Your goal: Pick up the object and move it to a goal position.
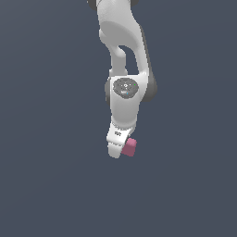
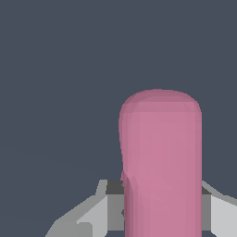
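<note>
- Pick-up stage apparently done, judging by the pink block (image 1: 130,147) sitting at the tip of the white gripper (image 1: 116,150) with nothing but flat grey background around it.
- No table edge, no shadow, no contact surface visible under the block in either view; lifted or not, hard to confirm for certain.
- Gripper closed on the block, as far as the wrist view shows: pale fingers (image 2: 95,214) pressed in from both sides of the pink block (image 2: 161,166), no gap visible between pad and block.
- In the exterior view, only one side of the gripper readable; block poking out on the exterior view's right of the fingertip, touching it.
- Remaining work: carrying the block to the goal position. No goal marker visible in either picture, so distance left impossible to judge.
- Look of the block: matte pink, no gloss or highlight, rounded top and softened edges, faceted shading along the corners.
- Clearly narrower than the gripper body in the exterior view; tall and upright between the fingers in the wrist view, far end rising well past the fingertips.
- Only coloured item in sight; everything else white, grey or dark slate.
- Arm links above the gripper hanging roughly vertical, wrist pointing down.
</note>
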